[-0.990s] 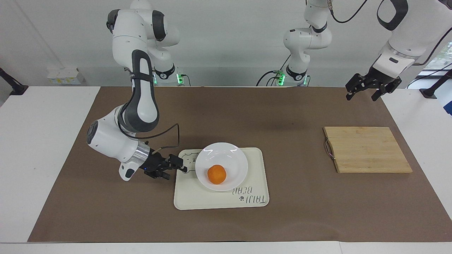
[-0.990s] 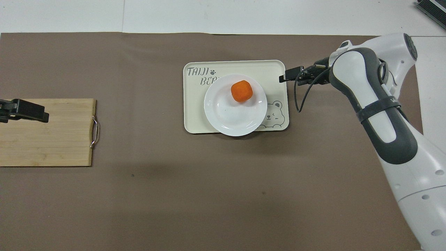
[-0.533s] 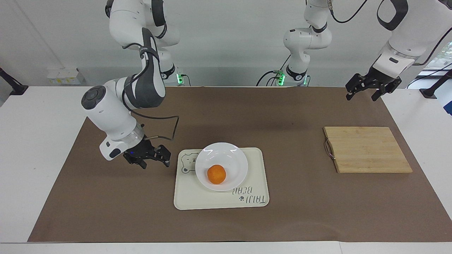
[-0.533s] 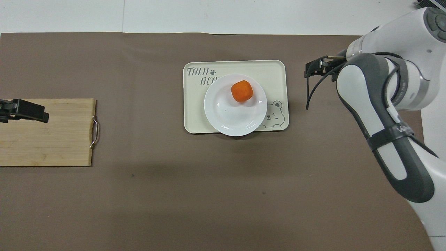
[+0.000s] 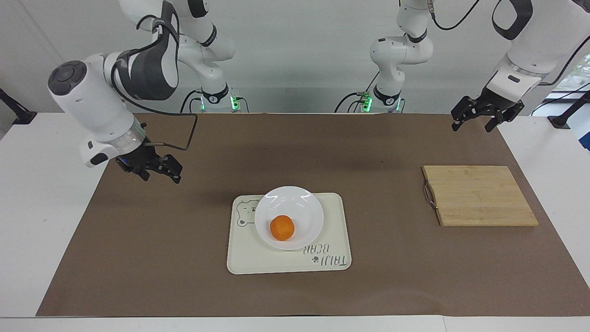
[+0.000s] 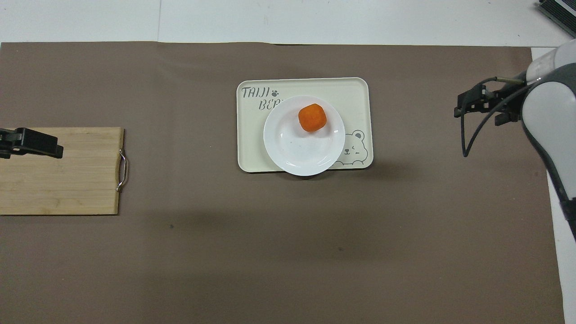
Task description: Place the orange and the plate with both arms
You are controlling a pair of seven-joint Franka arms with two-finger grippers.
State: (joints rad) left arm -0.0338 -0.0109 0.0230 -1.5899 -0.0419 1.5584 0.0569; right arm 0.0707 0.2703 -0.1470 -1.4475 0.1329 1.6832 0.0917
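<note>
The brown mat (image 5: 295,286) covers most of the table, and everything else sits on it or hangs over it.

The right arm (image 5: 106,92) comes in from its own end, its forearm angled down with the wrist bent toward the table's middle. The right gripper (image 5: 154,169) is raised over bare mat, well apart from the tray; its fingers stand apart and carry nothing.

The left arm (image 5: 521,60) waits at its own end, wrist pointing down. The left gripper (image 5: 479,117) hangs over the cutting board, fingers apart and empty.

The wooden cutting board (image 5: 479,196) lies flat toward the left arm's end, its metal handle (image 5: 429,194) facing the table's middle.

The cream tray (image 5: 249,258) with a bear drawing and lettering lies at mid-table. The plate (image 5: 295,203) rests on the tray, toward the edge nearer the robots and slightly overhanging it. The orange (image 5: 282,228) sits in the plate, off centre, on the part farther from the robots. Neither gripper touches them.
</note>
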